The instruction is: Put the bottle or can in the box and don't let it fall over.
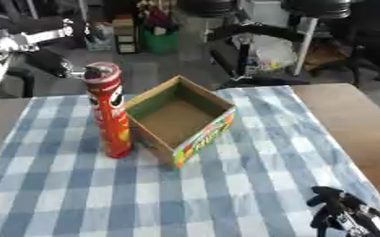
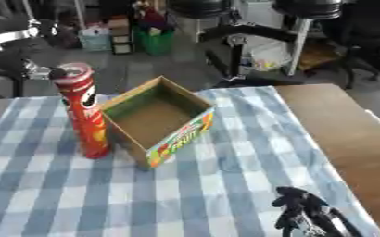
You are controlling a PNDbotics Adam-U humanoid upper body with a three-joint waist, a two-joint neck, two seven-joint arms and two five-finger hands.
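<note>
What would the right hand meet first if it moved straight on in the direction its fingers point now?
The right hand rests at the lower right, fingers pointing up the table. Going straight on, it would cross only bare checked tablecloth. The box lies left of that line, I think, though depth is unclear.

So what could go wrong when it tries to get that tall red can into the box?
The red can is tall and narrow, standing upright right beside the open cardboard box, so a sideways nudge could tip it. It also looks taller than the box walls, so it might topple once inside. The checked tablecloth could slide or wrinkle underneath. The right hand sits at the lower right corner, far from the can.
</note>
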